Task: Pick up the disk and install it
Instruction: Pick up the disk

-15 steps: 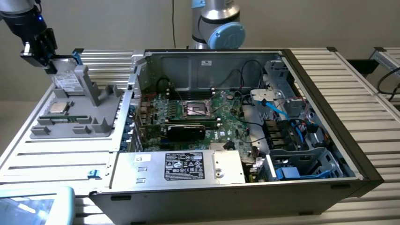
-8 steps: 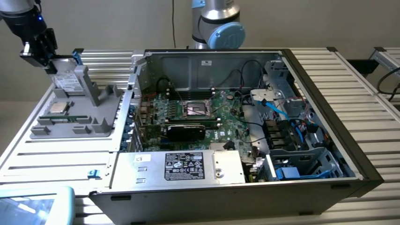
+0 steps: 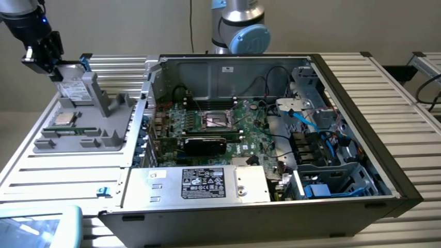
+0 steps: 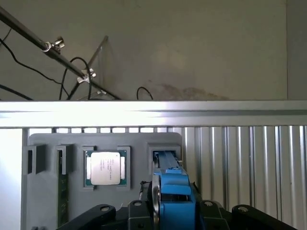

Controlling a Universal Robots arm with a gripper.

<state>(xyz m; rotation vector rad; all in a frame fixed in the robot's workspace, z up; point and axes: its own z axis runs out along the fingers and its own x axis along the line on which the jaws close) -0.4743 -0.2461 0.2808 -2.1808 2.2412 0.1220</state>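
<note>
Grip clamped on the upper end of the disk [image 3: 72, 89], jaws set on either side of its blue frame [image 4: 173, 191], with the gripper [image 3: 57, 71] directly above. Stands on edge in a far slot of the grey tray [image 3: 82, 139], on the exterior view's left, well apart from the open computer case [image 3: 386, 170] and just beside the processor chip [image 4: 105, 167].

Probably stiff and dense for its bulk: metal body, no give. Sensitive to knocks and twisting, so worth keeping square to the slot. Plastic frame likely lighter, smooth and slightly springy at the end tabs, apt to slip under a light pinch. Best taken across the frame's end, as now, clear of the white label.

Hard to make out: the fingertips themselves, masked by the blue frame in the wrist view. Lower end of the disk screened by the tray's posts, so impossible to say whether seated or lifted. Receiving bay inside the case lost among cables [image 3: 303, 116] at the right.
</note>
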